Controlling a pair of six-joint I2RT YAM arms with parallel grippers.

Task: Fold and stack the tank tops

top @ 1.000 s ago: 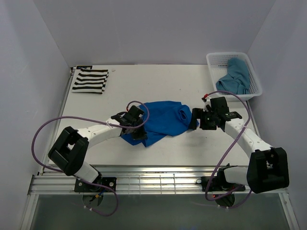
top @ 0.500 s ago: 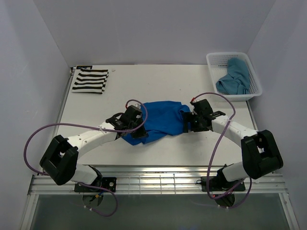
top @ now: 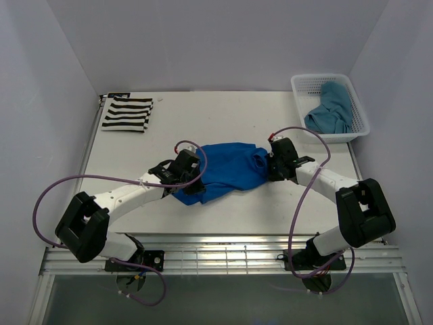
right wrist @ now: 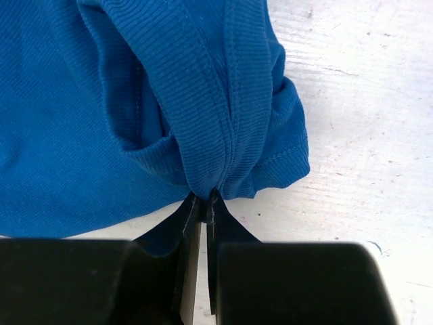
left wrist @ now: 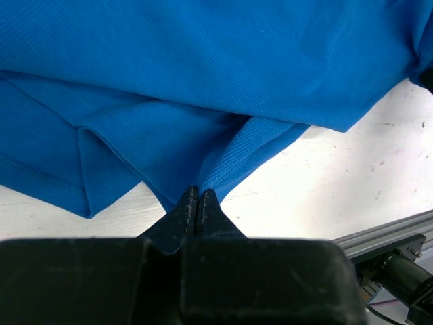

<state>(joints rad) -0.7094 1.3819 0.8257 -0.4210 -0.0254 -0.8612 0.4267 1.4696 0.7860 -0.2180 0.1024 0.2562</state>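
A white table (top: 223, 115) fills a pale-walled booth, with the two arms bolted at its near edge. Across the middle of it lies the royal blue tank top (top: 230, 172), rumpled rather than flat. Its long axis runs side to side on a slight slant, the left end nearer the arm bases and the right end a little farther back. The left gripper (top: 188, 191) has the near-left corner and the right gripper (top: 270, 166) the bunched right end, so the cloth spans the gap between them.

From above, the top reads as one bright blue patch with soft folds and a rolled lump at the right. The left wrist camera shows what that view can't: a fine ribbed knit in overlapping layers, with a folded edge that comes to a point and vanishes between fingertips pressed tight together. A metal rail (left wrist: 385, 237) shows past the table edge there. The right wrist camera shows a stitched band gathered into pleats and pinched in closed jaws. Whether that band is a strap or a hem I can't tell. The tabletop beside it is scuffed.

Only the overhead view takes in the rest. The striped tank top (top: 127, 113) lies folded at the far-left corner. The teal tank top (top: 331, 108) is heaped in the white mesh basket (top: 301, 84) at the far right, well apart from the blue one.
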